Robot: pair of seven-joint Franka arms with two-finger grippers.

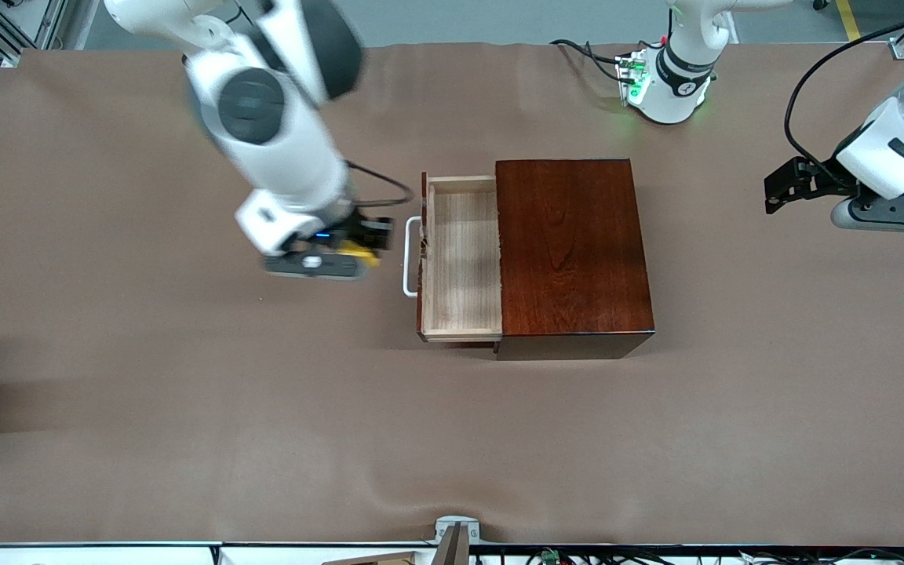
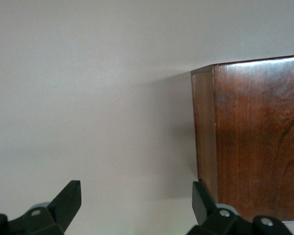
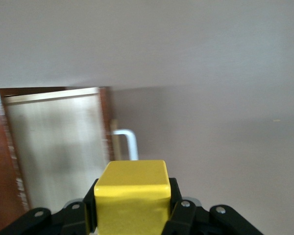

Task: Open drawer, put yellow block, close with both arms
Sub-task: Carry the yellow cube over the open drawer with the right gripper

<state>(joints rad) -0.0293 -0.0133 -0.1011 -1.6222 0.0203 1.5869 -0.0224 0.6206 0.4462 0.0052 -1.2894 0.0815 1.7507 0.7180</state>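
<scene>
The drawer (image 1: 460, 263) stands pulled out of the dark reddish-brown box (image 1: 574, 251), its pale tray bare and its white handle (image 1: 410, 256) toward the right arm's end of the table. My right gripper (image 1: 366, 249) hangs over the table just beside that handle, shut on the yellow block (image 1: 359, 251). In the right wrist view the yellow block (image 3: 132, 193) sits between the black fingers (image 3: 174, 196), with the drawer (image 3: 54, 156) and its handle (image 3: 130, 142) ahead. My left gripper (image 1: 774, 195) waits open, off the box toward the left arm's end. In the left wrist view the left gripper (image 2: 136, 198) holds nothing.
The box (image 2: 255, 137) rises as a tall block close to one left fingertip (image 2: 201, 196). Brown cloth (image 1: 185, 408) covers the table. The left arm's base (image 1: 668, 82) stands at the table's back edge, with cables beside it.
</scene>
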